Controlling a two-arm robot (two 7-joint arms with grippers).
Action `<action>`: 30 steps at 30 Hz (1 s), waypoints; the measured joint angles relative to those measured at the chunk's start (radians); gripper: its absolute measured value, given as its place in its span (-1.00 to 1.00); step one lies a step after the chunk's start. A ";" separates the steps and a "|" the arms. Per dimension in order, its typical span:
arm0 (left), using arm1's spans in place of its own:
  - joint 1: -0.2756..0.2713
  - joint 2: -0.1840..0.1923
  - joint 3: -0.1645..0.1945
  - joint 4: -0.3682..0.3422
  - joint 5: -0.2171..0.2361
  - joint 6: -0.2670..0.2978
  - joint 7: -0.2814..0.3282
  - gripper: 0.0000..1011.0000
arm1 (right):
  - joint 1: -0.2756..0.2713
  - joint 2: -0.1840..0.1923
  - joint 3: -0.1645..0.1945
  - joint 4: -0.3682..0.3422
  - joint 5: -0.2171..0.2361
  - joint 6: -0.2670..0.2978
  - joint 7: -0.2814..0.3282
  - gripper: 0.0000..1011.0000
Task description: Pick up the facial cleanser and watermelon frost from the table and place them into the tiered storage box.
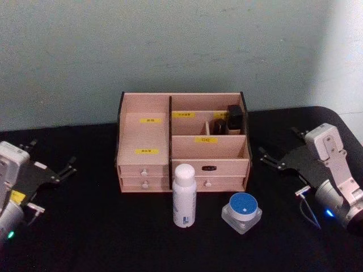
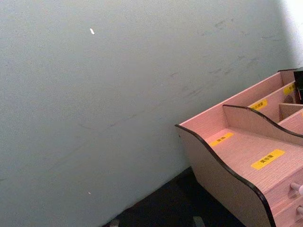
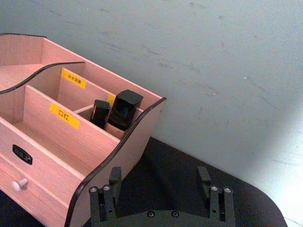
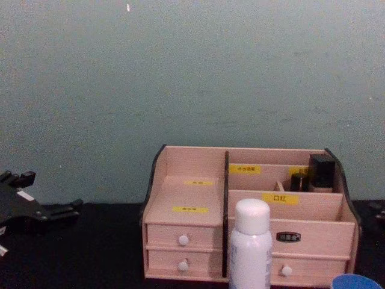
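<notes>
1. The right gripper hovers low over the table at its right edge. Its fingers are spread wide and hold nothing, and they point inward toward the tiered storage box.
2. The left gripper mirrors it at the left edge, likewise spread and empty.
3. The watermelon frost sits inward of the right gripper and closer to the robot. This squat jar rests lid-up, so the right arm is clearly the nearer one for it.
4. The facial cleanser stands upright, its long axis vertical, just left of the jar and about mid-table.
5. The jar lies between the cleanser and the right gripper, while the left gripper's path looks unobstructed.
6. Both items stand in front of the box's drawers, apart from each other. Neither has been placed yet.
</notes>
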 joint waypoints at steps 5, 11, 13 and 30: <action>0.000 0.000 0.000 0.000 0.000 0.000 0.000 0.98 | 0.000 0.000 0.000 0.000 0.000 0.000 0.000 0.98; 0.000 0.000 0.000 0.000 0.000 0.000 0.000 0.98 | 0.000 0.000 0.000 0.000 0.000 0.000 0.000 0.98; 0.000 0.000 0.000 0.000 0.000 0.000 0.000 0.98 | 0.000 0.000 0.000 0.000 0.000 0.000 0.000 0.98; 0.000 0.000 0.000 0.000 0.000 0.000 0.000 0.98 | 0.000 0.000 0.000 0.000 0.000 0.000 0.000 0.98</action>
